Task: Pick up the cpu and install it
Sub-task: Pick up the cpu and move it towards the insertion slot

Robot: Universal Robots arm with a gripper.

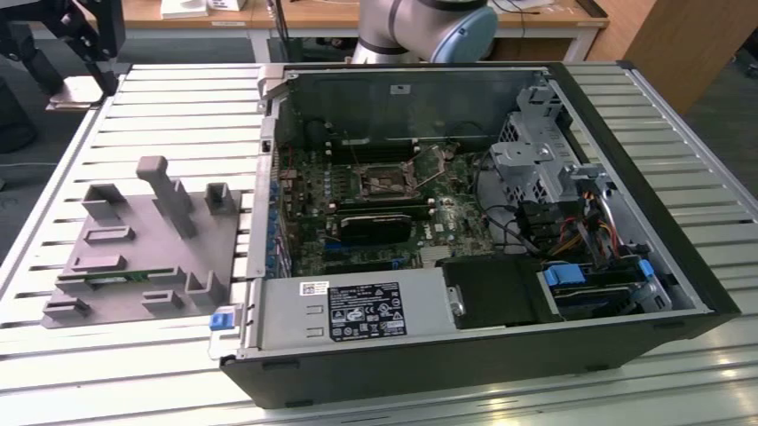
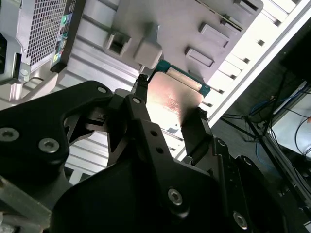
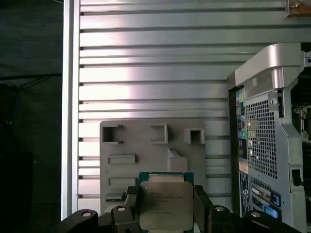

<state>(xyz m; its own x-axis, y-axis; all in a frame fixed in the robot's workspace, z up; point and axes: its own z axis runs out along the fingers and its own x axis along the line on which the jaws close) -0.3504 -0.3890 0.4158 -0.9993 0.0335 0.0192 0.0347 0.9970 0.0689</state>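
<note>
A desk (image 1: 142, 98) of ribbed aluminium slats, pale and shiny under the light, carries an open computer case (image 1: 474, 373) with its side panel off. The green motherboard (image 1: 450, 222) faces up, and its square socket (image 1: 385, 184) sits near the middle of the board. A grey metal power supply (image 1: 355, 311) lies along the near wall of the case. On the exterior view's left, just beside the case, a flat grey tray (image 1: 154, 253) with raised posts and slots rests on the slats. Behind the desk stand wooden desks (image 1: 332, 13), with the pale grey and blue base of the arm (image 1: 427, 31) in front of them. A wooden cabinet (image 1: 675, 44) stands at the exterior view's right, and a dark frame (image 1: 83, 35) at its left. In both wrist views the black fingers (image 3: 201, 199) are closed on the cpu (image 3: 165, 204), one on each opposite edge. Its silvery top faces the first wrist camera, and a thin green rim shows around it. The chip is held over the edge of the grey tray. In the first wrist view the perforated back of the case lies off to one side of the tray. Beyond the edge of the desk the floor (image 3: 29, 121) is dark. In the second wrist view loose cables (image 2: 272, 116) trail there.
</note>
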